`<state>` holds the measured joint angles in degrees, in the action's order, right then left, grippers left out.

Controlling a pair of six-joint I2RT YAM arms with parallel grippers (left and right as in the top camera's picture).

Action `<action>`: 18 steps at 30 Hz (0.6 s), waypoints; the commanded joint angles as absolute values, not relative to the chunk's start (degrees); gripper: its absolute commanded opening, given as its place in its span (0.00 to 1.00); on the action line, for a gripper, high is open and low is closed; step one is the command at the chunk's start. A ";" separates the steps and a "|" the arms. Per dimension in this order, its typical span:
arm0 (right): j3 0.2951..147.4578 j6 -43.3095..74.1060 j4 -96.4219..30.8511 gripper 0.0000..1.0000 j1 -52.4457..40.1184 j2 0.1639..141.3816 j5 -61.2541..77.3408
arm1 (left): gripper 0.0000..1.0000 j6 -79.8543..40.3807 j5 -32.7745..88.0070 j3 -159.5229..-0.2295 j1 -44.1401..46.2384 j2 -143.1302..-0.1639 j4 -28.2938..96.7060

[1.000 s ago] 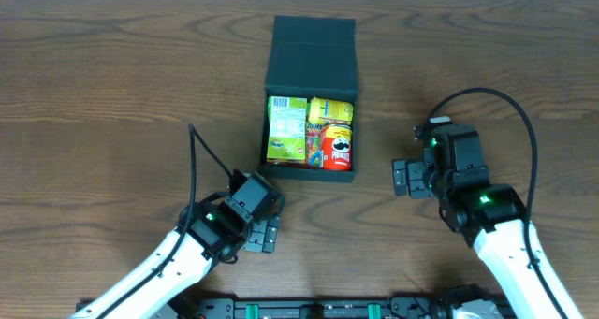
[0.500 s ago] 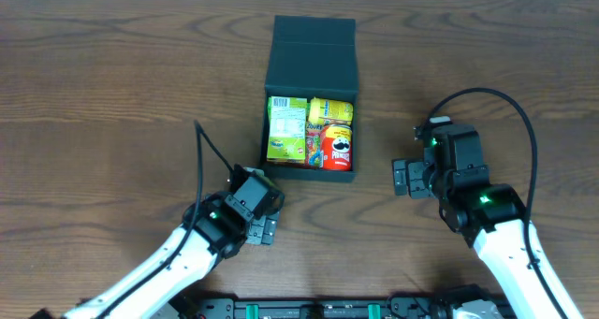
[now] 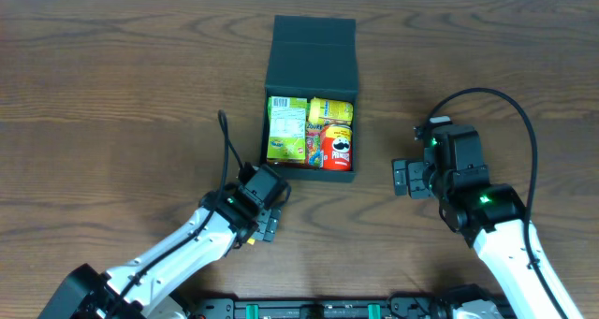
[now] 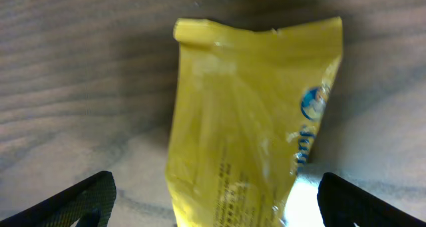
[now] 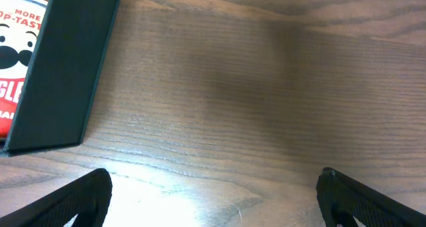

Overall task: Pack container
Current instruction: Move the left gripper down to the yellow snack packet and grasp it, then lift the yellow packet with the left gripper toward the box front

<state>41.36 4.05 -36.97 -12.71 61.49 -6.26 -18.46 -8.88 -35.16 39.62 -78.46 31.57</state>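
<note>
The dark green container (image 3: 311,52) stands open at the back middle of the table, its flap lid laid back. Inside are a light-green carton (image 3: 285,129), a yellow pack (image 3: 330,109) and a red Pringles can (image 3: 337,149). My left gripper (image 3: 266,227) is just in front of the container's left corner. In the left wrist view it (image 4: 216,195) is open, with a yellow snack packet (image 4: 253,114) lying on the table between its fingers. My right gripper (image 3: 402,179) is open and empty to the right of the container, whose wall (image 5: 66,67) shows in the right wrist view.
The brown wooden table (image 3: 112,85) spreads wide to the left and right of the container. Black cables loop over both arms (image 3: 487,99). The table's front edge with the arm bases lies close behind both grippers.
My left arm has moved slightly forward and down, bringing its gripper closer to the container's front left corner. The right arm has not moved.
</note>
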 commanded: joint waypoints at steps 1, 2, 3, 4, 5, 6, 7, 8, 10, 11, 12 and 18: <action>41.15 3.57 -36.91 0.99 -12.40 61.52 -6.85 | 0.97 -15.68 -5.48 -34.85 37.17 -78.78 30.70; 41.15 3.57 -36.91 0.99 -12.40 61.52 -6.83 | 0.99 -15.09 -4.16 -34.85 36.32 -78.87 30.37; 41.15 3.57 -36.91 0.99 -12.40 61.52 -6.83 | 1.00 -14.74 -2.72 -34.85 35.18 -79.13 29.91; 41.15 3.57 -36.91 0.99 -12.40 61.52 -6.83 | 1.00 -14.68 -1.72 -34.85 34.24 -79.48 29.67; 41.15 3.57 -36.91 0.99 -12.40 61.52 -6.85 | 1.00 -14.31 -1.17 -34.85 33.45 -79.70 29.58; 41.15 3.57 -36.91 0.99 -12.40 61.52 -6.85 | 1.00 -13.93 -0.62 -34.85 32.77 -79.88 29.58; 41.15 3.57 -36.91 0.99 -12.40 61.52 -6.83 | 1.00 -13.63 -0.10 -34.85 32.08 -80.12 29.58; 41.15 3.57 -36.91 0.99 -12.40 61.52 -6.83 | 1.00 -13.65 0.10 -34.85 31.62 -80.20 29.56; 41.15 3.57 -36.91 0.99 -12.40 61.52 -6.83 | 1.00 -13.63 0.78 -34.85 31.11 -80.25 29.61; 41.15 3.57 -36.91 0.99 -12.40 61.52 -6.83 | 1.00 -13.37 1.48 -34.85 31.11 -80.25 29.56; 41.15 3.57 -36.91 0.99 -12.40 61.52 -6.85 | 0.94 -12.84 2.24 -34.85 31.11 -80.25 29.58; 41.15 3.57 -36.91 0.99 -12.40 61.52 -6.83 | 0.76 -10.87 5.78 -34.85 31.11 -80.25 29.74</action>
<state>41.36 4.05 -36.97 -12.71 61.49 -6.24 -12.62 3.40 -35.16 31.33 -79.83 29.61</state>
